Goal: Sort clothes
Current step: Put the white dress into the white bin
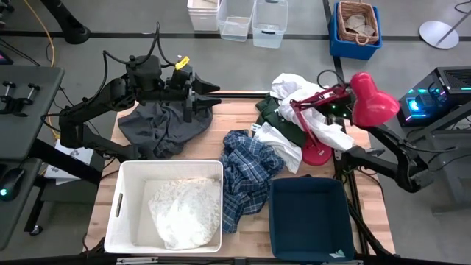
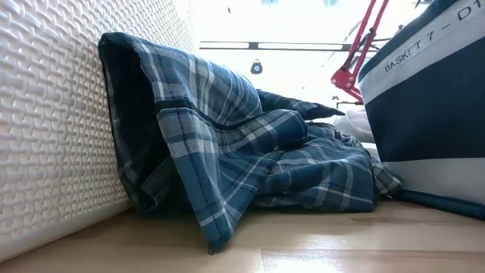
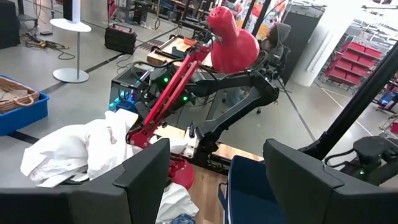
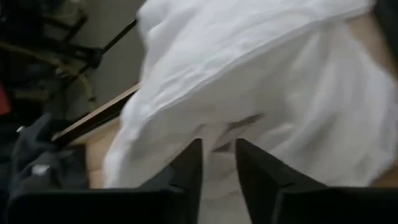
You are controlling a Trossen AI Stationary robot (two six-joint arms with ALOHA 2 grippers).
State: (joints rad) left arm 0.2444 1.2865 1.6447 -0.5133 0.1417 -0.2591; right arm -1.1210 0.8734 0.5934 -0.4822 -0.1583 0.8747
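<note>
The left gripper [image 1: 210, 94] is held above the far left part of the table, fingers spread apart and empty, as the left wrist view shows with open air between them. The dark grey garment [image 1: 165, 125] lies directly beneath and just toward the near side of it; the left arm is judged the nearer arm for that piece.

The right gripper [image 4: 217, 163] is seen in its wrist view with fingers narrowly parted, a slim gap between them, nothing clamped. A white garment [image 4: 249, 81] hangs or lies just ahead of the tips. In the high view this gripper is hidden behind the red lamp [image 1: 368, 99].

The plaid shirt [image 1: 250, 169] lies between the white bin [image 1: 121, 213] and the navy bin [image 1: 309, 217], its long axis running from far to near; the low view shows it pressed against the white bin's wall. One white garment [image 1: 184, 213] is already in the white bin. The dark green garment [image 1: 283, 121] lies under the lamp arm.

Writing read on the navy bin [image 2: 424, 98]: "BASKET 7 - D1", cut off at the edge.
</note>
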